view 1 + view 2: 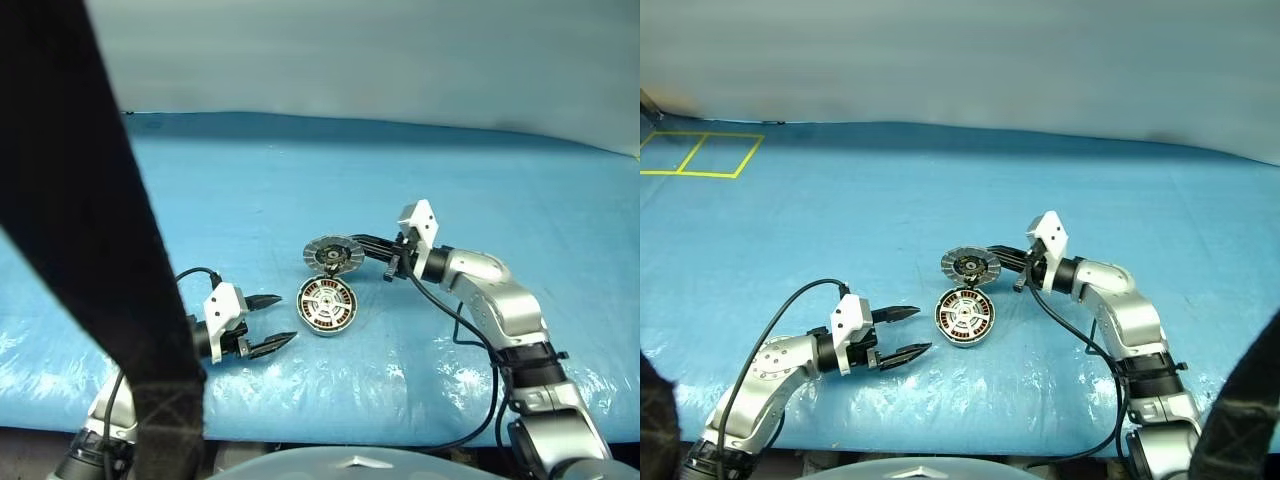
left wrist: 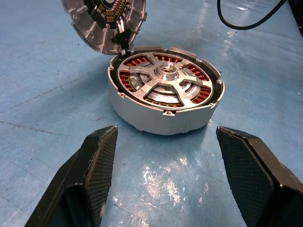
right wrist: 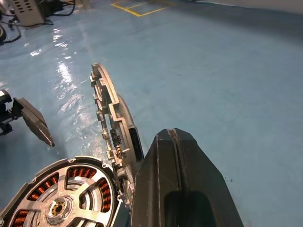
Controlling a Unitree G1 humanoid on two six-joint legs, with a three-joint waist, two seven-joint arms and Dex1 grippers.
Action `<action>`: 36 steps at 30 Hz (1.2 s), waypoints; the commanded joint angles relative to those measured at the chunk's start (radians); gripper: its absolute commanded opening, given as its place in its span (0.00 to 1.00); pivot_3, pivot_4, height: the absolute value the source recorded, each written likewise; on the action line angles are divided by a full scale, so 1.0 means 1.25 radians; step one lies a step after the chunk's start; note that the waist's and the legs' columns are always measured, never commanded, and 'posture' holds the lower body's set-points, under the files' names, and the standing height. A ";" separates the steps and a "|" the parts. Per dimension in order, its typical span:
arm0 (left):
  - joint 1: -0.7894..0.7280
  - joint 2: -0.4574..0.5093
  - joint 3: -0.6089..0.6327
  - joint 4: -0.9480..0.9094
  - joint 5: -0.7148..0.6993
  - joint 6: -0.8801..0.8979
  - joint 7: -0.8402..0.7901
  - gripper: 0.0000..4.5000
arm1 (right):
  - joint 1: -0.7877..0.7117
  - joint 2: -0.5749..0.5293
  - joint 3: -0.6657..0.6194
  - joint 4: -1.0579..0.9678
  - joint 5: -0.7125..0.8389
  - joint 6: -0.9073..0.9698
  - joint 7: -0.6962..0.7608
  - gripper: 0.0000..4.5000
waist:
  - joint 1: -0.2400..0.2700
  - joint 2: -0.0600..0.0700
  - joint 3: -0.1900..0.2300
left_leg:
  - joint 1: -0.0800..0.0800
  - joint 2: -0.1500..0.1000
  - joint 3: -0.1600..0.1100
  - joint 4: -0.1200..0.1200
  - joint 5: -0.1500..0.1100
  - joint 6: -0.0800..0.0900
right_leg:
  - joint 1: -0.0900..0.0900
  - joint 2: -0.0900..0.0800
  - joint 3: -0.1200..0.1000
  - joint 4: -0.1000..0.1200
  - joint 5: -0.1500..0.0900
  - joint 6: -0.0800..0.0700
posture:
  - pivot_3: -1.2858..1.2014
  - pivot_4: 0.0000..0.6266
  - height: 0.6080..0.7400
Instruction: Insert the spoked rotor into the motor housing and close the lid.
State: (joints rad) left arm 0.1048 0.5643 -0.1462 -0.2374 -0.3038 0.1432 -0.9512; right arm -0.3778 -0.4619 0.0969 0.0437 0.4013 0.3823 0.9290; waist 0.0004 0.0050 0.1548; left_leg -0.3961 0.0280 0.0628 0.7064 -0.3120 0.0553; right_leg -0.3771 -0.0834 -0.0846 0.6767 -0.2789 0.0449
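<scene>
Right wrist view: lid (image 3: 110,124) edge-on.

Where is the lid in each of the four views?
Left eye view: lid, just behind the motor housing.
Right eye view: lid, centre, behind the housing.
Left wrist view: lid, tilted over the housing's far rim.
Right wrist view: lid, edge-on.
Shared landmark: the housing.

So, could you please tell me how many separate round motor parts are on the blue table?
2. The motor housing lies flat with the spoked rotor seated inside. The lid stands tilted at its far edge, at the shut right pincer.
</scene>
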 commanded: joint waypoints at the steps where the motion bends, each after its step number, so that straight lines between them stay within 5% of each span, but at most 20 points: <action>1: 0.008 0.022 0.014 -0.030 -0.001 -0.007 -0.007 0.79 | -0.047 -0.007 0.039 0.063 -0.038 -0.012 0.047 0.00 | -0.003 0.000 0.000 | 0.000 0.000 0.000 0.000 0.000 0.000 | 0.000 0.000 0.000 0.000 0.000 0.000 | 0.52 0.24 1.00; 11: 0.033 0.051 0.046 -0.062 -0.016 0.016 0.012 0.79 | -0.012 -0.071 0.104 -0.042 -0.050 0.009 0.162 0.00 | -0.005 0.000 0.000 | 0.000 0.000 0.000 -0.004 0.000 0.000 | -0.001 -0.001 -0.001 -0.003 0.000 0.000 | 0.52 0.24 1.00; 36: -0.007 0.046 0.023 -0.079 -0.011 0.068 0.030 0.79 | -0.005 -0.033 0.018 -0.033 -0.081 -0.079 0.035 0.00 | -0.008 0.000 0.000 | 0.000 0.000 0.001 -0.004 0.001 -0.001 | 0.000 0.001 -0.001 -0.003 0.000 0.000 | 0.52 0.24 1.00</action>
State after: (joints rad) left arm 0.1031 0.6234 -0.1110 -0.2903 -0.3138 0.2250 -0.9164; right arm -0.3669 -0.5066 0.1468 0.0182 0.2822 0.3030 0.9683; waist -0.0097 0.0054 0.1552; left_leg -0.3962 0.0278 0.0636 0.7015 -0.3111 0.0537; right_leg -0.3775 -0.0819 -0.0858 0.6725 -0.2790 0.0451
